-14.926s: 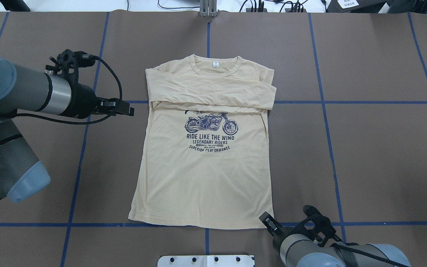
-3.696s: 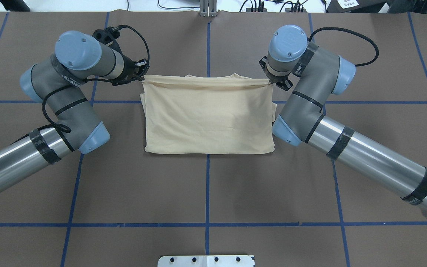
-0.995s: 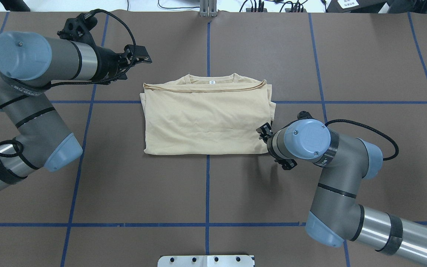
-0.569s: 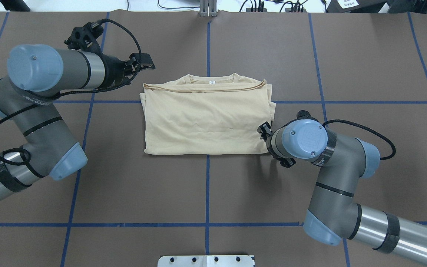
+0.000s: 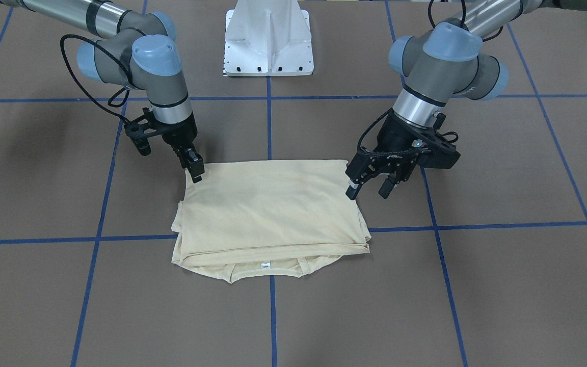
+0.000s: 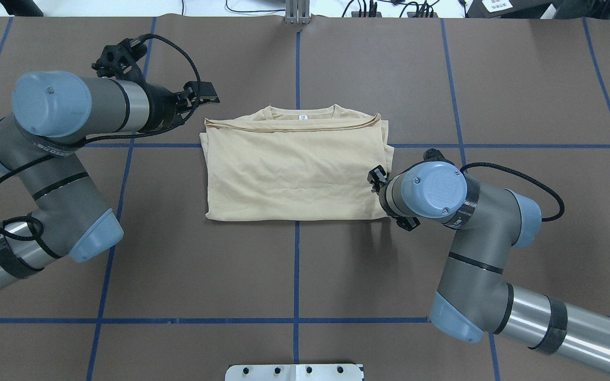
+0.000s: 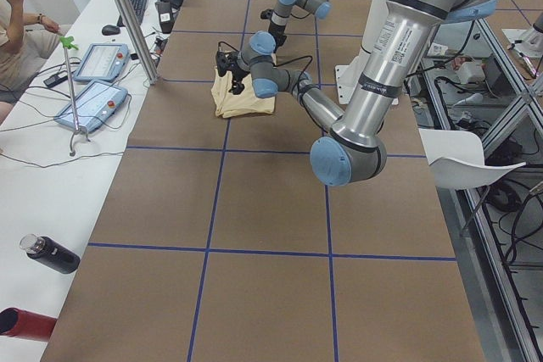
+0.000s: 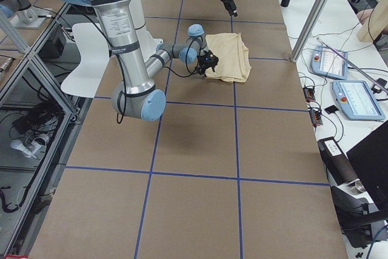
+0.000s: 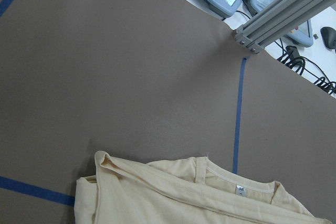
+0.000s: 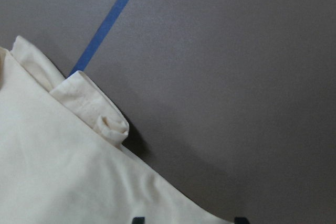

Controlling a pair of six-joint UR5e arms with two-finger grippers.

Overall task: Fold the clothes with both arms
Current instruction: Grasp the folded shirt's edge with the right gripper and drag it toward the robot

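The clothes are one pale cream T-shirt (image 6: 294, 169) folded in half, print hidden, lying flat with the collar and white tag (image 5: 264, 265) on the side away from the robot. My left gripper (image 5: 368, 191) hangs open above the table by the shirt's far left corner (image 6: 205, 95), holding nothing. My right gripper (image 5: 195, 171) is open and low at the near right corner. The right wrist view shows that rolled corner (image 10: 110, 124) and the two fingertips wide apart at the bottom edge. In the overhead view the right wrist hides this gripper.
The white pedestal base (image 5: 268, 38) stands at the robot's edge of the brown table with blue tape lines (image 6: 295, 264). A side bench holds teach pendants (image 8: 354, 98), a metal post (image 8: 315, 13) and a dark bottle (image 7: 51, 253). A seated person (image 7: 21, 40) is beside it.
The shirt, flat with its print up at first, was folded in half and let go. Over the last second the left gripper hardly moved and the right gripper crept farther along the shirt's right edge.
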